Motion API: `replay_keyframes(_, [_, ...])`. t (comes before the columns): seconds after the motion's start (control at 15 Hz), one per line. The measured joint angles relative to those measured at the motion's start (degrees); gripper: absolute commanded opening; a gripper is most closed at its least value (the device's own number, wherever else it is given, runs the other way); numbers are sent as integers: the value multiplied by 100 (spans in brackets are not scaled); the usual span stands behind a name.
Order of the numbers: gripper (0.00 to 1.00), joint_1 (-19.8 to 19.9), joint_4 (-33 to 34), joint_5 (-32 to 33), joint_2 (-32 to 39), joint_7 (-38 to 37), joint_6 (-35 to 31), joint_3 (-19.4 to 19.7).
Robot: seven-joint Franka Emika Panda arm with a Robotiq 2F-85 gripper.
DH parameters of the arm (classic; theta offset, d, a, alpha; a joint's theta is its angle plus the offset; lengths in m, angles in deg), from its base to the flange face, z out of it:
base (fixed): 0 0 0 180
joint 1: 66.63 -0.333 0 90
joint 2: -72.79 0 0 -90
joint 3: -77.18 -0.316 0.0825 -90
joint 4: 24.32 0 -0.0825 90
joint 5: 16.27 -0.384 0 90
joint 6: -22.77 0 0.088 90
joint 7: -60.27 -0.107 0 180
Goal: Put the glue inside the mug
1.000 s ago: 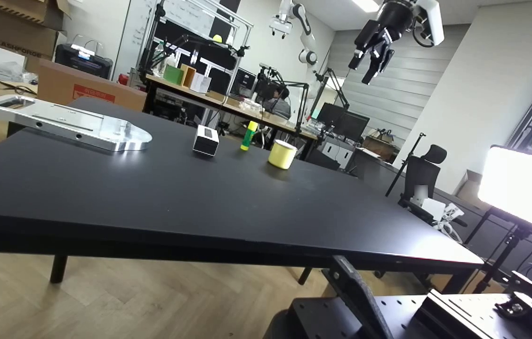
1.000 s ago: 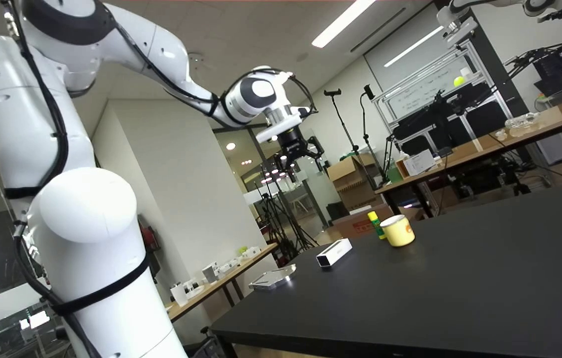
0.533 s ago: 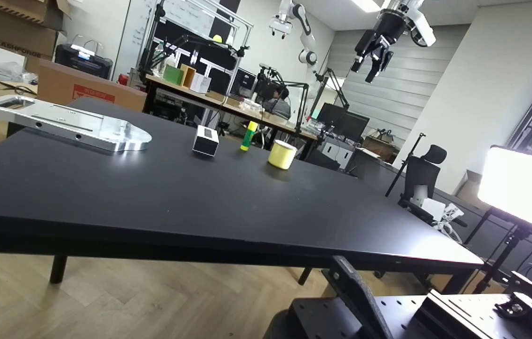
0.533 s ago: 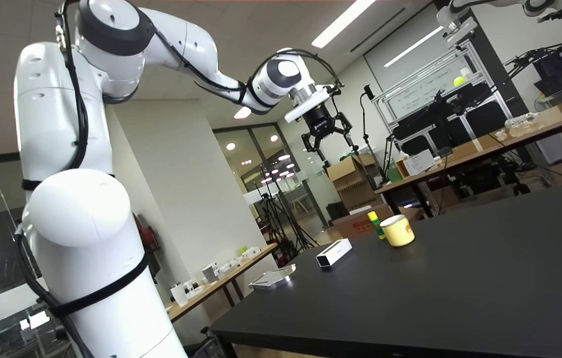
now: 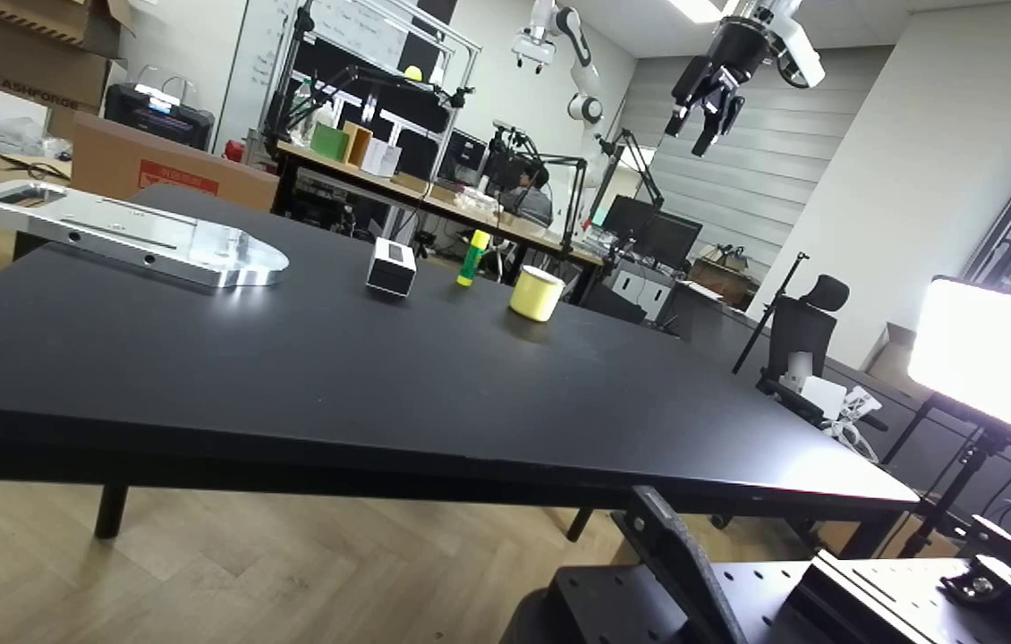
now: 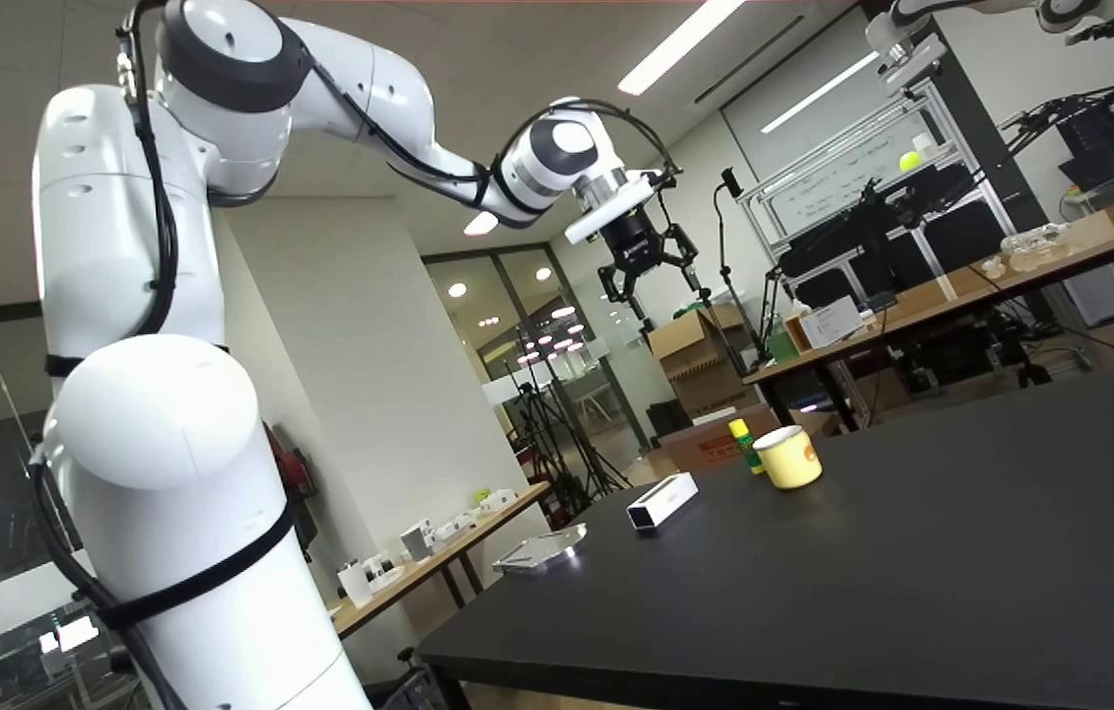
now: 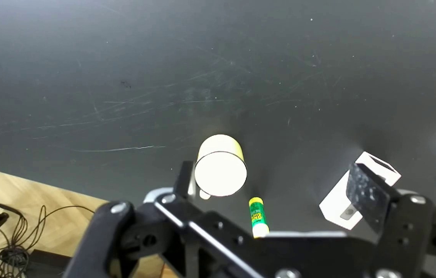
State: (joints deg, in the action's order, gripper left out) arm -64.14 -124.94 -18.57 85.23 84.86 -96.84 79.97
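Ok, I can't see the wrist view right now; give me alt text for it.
A green-and-yellow glue stick stands beside the pale-yellow mug, not in it, on a dark tabletop seen from above, with the gripper open and holding nothing. At picture right, a white box lies partly hidden behind the gripper.

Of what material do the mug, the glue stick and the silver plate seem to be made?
Mug: smooth, perhaps enamelled metal by its thin dark rim; ceramic is possible.
Glue stick: probably smooth plastic, judging by its printed tube.
Silver plate: shiny metal, perhaps aluminium, with bright reflections.
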Motion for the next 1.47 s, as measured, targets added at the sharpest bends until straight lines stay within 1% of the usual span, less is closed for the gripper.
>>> replay_keyframes(0.13, [100,31,178,0,159,29,-8,-7])
replay_keyframes(0.2, [100,50,377,10,326,44,-13,-7])
replay_keyframes(0.4, [100,83,1211,87,1062,175,-26,-32])
replay_keyframes(0.73, [100,92,2610,430,2367,727,-14,-318])
replay_keyframes(1.0, [100,-135,3655,727,3210,973,235,-561])
replay_keyframes(1.13, [100,-212,3751,737,3333,968,235,-569])
replay_keyframes(1.47, [100,-124,3745,737,3320,973,235,-569])
